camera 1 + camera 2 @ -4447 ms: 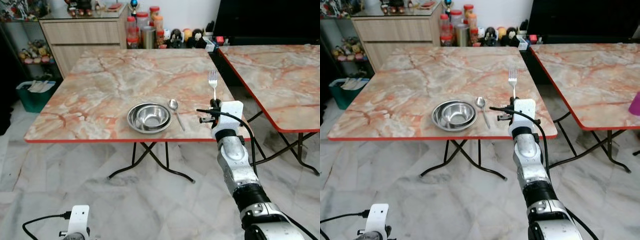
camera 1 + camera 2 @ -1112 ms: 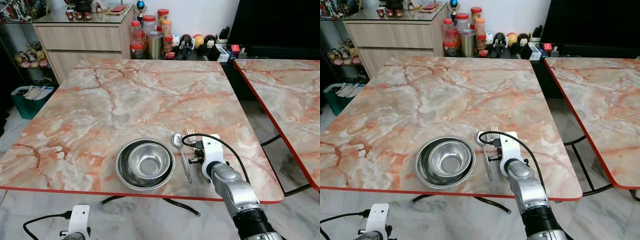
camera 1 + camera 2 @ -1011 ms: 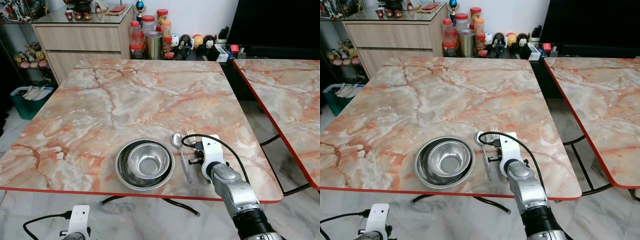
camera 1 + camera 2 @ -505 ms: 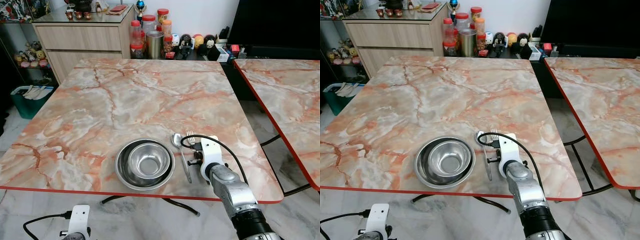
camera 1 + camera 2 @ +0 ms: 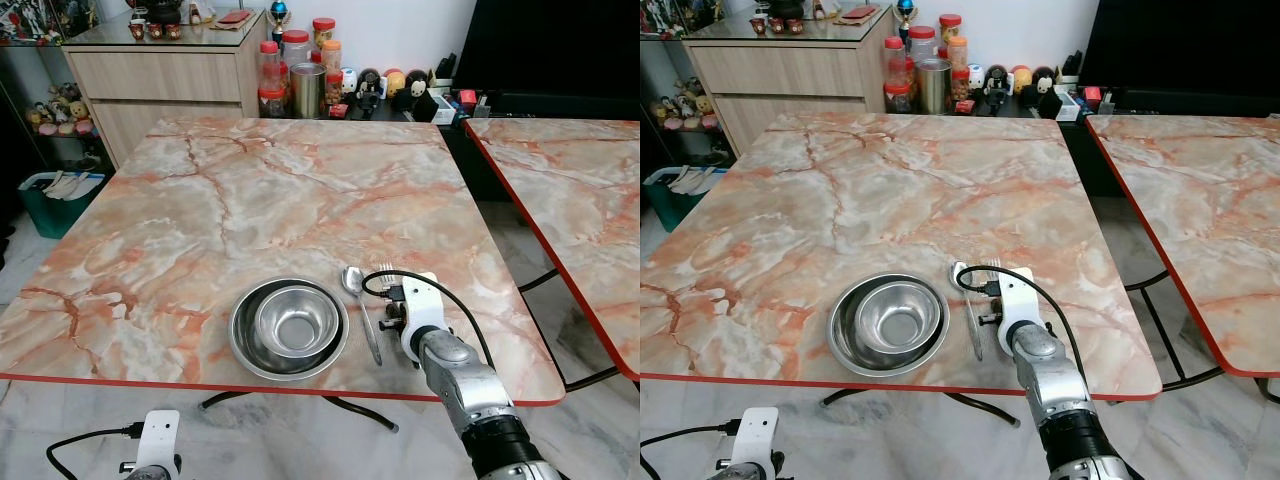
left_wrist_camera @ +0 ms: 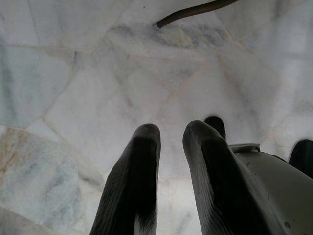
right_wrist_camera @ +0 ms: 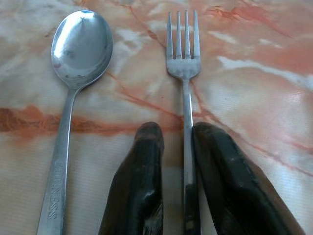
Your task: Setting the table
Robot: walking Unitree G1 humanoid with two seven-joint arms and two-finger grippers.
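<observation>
Square folding table (image 5: pixel 250 190) w/ orange-pink marble-look top and red edge, standing on a pale marble-tile floor (image 6: pixel 73 73). A second table (image 5: pixel 570 190) of the same kind sits just off to the robot's right, a gap between them. Behind: wood cabinet (image 5: pixel 165 75) at the back left, jars and tins (image 5: pixel 300 75) plus small figurines (image 5: pixel 400 80) on a low dark stand along the wall, teal bin (image 5: pixel 55 195) at far left.

Near the front edge of the table: two nested steel bowls (image 5: pixel 290 328), and a spoon (image 5: pixel 360 310) just to their right, bowl end pointing away from the robot. Fork (image 7: pixel 185 63) lies beside the spoon, parallel, tines away, flat on the top.

Right gripper (image 7: pixel 176 147) is low at the table; its fingers (image 7: pixel 142 181) are narrow, one each side of the fork handle, close against it. Its wrist and cable cover most of the fork from the head views.

Left gripper (image 6: pixel 168 142) hangs low over the floor, fingers nearly together w/ a thin gap, nothing between them.
</observation>
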